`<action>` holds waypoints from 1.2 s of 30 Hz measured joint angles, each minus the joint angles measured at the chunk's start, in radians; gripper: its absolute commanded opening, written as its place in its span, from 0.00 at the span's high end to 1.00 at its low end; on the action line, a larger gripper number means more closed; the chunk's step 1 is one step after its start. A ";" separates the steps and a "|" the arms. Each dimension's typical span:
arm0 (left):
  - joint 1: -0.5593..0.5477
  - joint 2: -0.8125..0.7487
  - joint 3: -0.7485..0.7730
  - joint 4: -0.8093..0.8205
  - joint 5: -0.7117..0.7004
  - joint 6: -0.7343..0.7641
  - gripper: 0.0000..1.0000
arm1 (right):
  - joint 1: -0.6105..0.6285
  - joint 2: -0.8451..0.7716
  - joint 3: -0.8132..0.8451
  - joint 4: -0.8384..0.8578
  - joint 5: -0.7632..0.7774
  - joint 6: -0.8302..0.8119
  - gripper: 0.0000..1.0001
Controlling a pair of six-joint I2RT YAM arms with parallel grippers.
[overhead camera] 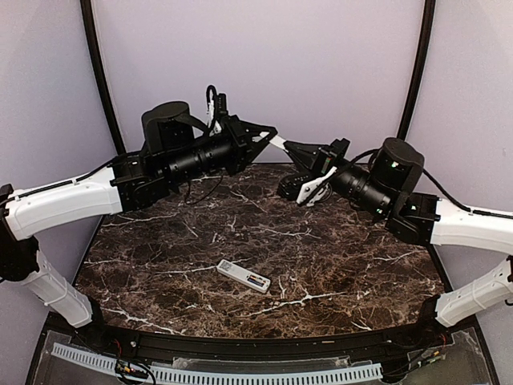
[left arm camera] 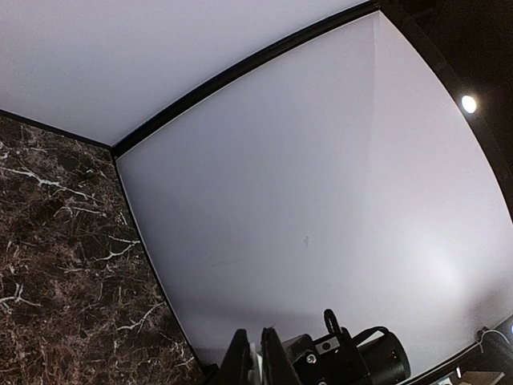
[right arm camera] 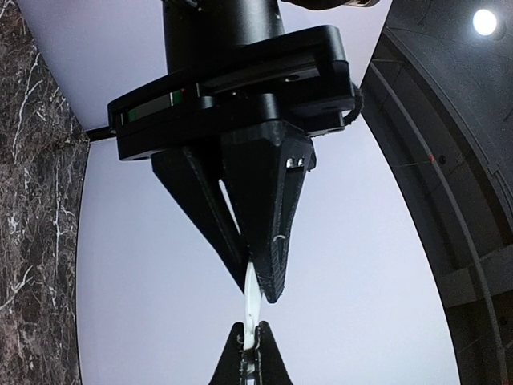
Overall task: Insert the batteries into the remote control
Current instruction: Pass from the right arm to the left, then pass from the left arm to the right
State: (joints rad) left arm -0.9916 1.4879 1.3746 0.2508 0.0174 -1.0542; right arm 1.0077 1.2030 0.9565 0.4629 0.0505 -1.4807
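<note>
The white remote control (overhead camera: 243, 276) lies flat on the marble table, near the front middle, with a dark patch with coloured specks toward its right end. I cannot make out the batteries as separate things. Both grippers hang high over the back of the table, tip to tip. Between them is a thin white plastic strip (right arm camera: 253, 309), seen edge-on. My right gripper (right arm camera: 251, 327) is shut on its lower end. My left gripper (right arm camera: 258, 277) pinches its upper end. From above the strip (overhead camera: 279, 143) bridges the left gripper (overhead camera: 271, 135) and the right gripper (overhead camera: 292, 147).
The dark marble table (overhead camera: 337, 257) ends at lilac walls (overhead camera: 321, 72) with black frame posts (overhead camera: 417, 72) at the back. A white curved piece (overhead camera: 311, 189) shows under the right gripper's body; what it is I cannot tell. A white slotted rail (overhead camera: 264, 374) runs along the front edge.
</note>
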 measured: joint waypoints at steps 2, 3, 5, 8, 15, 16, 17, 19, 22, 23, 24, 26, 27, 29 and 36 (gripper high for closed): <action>0.001 -0.003 -0.003 0.006 0.000 -0.005 1.00 | 0.001 0.008 0.000 -0.002 0.002 -0.013 1.00; 0.002 -0.006 -0.006 0.006 -0.001 -0.006 1.00 | 0.001 0.011 0.000 0.000 0.002 -0.019 1.00; 0.002 -0.009 -0.013 0.008 -0.001 -0.008 1.00 | 0.002 0.011 0.000 -0.001 0.002 -0.027 1.00; 0.002 -0.017 -0.024 0.018 0.000 -0.009 1.00 | 0.005 0.011 0.001 -0.002 0.002 -0.030 0.90; 0.000 -0.038 -0.061 0.039 -0.002 0.005 1.00 | 0.009 0.015 0.013 -0.043 0.003 0.043 0.40; 0.000 -0.044 -0.072 0.040 -0.009 0.014 1.00 | 0.009 0.008 0.015 -0.057 0.003 0.080 0.38; 0.000 -0.049 -0.079 0.040 -0.016 0.021 1.00 | 0.009 0.002 0.018 -0.073 0.003 0.113 0.37; 0.000 -0.060 -0.094 0.043 -0.030 0.039 1.00 | 0.009 -0.032 0.034 -0.145 -0.012 0.259 0.35; 0.000 -0.077 -0.118 0.069 -0.053 0.074 1.00 | 0.003 -0.093 0.084 -0.270 -0.048 0.568 0.33; 0.000 -0.084 -0.131 0.088 -0.060 0.087 1.00 | -0.004 -0.111 0.114 -0.306 -0.064 0.710 0.33; 0.000 -0.087 -0.139 0.099 -0.064 0.096 1.00 | -0.009 -0.121 0.132 -0.320 -0.076 0.811 0.35; 0.000 -0.100 -0.172 0.141 -0.077 0.121 1.00 | -0.038 -0.138 0.171 -0.348 -0.122 1.104 0.38; 0.000 -0.101 -0.184 0.156 -0.080 0.131 1.00 | -0.055 -0.142 0.180 -0.352 -0.146 1.252 0.39; 0.000 -0.101 -0.206 0.191 -0.084 0.152 1.00 | -0.083 -0.138 0.180 -0.354 -0.187 1.530 0.40; 0.000 -0.101 -0.249 0.277 -0.076 0.177 1.00 | -0.106 -0.087 0.085 -0.309 -0.262 2.103 0.37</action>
State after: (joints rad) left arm -0.9913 1.3869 1.1259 0.5274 -0.0582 -0.8776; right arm 0.9020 1.1156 1.0412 0.1535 -0.2119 0.6228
